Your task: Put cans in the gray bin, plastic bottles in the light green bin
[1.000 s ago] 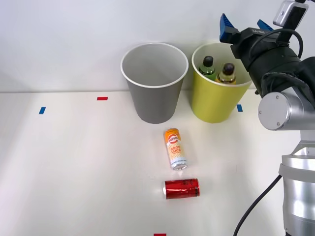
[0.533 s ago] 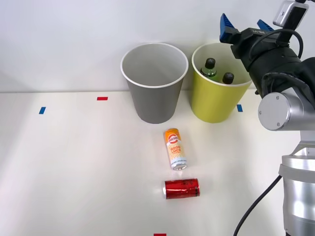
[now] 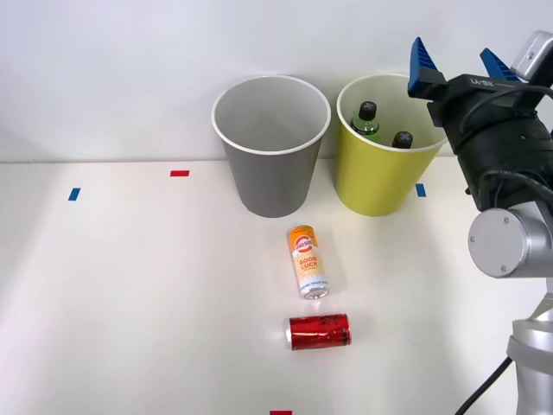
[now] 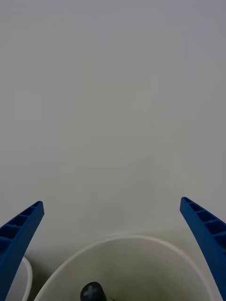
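Two round tapered plastic bins stand side by side: gray bin (image 3: pixel 271 147) and green bin (image 3: pixel 383 169), which holds two black-capped bottles (image 3: pixel 366 120). Two metal cans (image 3: pixel 308 261) lie on the white surface (image 3: pixel 130 294). The end effector (image 3: pixel 460 65), ribbed blue fingers apart and empty, hovers above the green bin's right rim.

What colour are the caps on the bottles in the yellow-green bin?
Black, on both plastic bottles in the light green bin; best seen in the front view.

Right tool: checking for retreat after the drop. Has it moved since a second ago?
Yes. The open right tool has shifted toward the robot's right, away from the light green bin.
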Robot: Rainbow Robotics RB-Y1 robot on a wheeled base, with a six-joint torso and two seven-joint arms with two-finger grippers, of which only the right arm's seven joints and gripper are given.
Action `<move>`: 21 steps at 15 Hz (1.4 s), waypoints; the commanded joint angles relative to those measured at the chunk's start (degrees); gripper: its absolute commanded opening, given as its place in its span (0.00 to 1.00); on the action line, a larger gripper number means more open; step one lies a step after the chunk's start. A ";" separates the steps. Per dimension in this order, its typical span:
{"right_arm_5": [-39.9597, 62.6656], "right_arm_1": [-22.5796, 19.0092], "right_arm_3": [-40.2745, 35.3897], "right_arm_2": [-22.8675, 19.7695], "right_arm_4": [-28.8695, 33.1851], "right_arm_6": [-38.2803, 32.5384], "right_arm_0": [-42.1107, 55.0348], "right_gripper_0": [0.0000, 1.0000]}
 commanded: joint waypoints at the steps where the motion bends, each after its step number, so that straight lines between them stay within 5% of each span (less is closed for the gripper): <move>1: -0.08 0.27 -4.88 0.56 -0.17 -0.36 6.01 1.00; 6: -2.80 0.62 -11.82 3.10 -0.09 -0.18 19.89 1.00; 12: -13.53 -2.10 -11.82 8.91 -1.05 -0.27 33.17 1.00; 21: -15.11 -2.63 -11.74 12.51 -0.44 1.40 46.35 1.00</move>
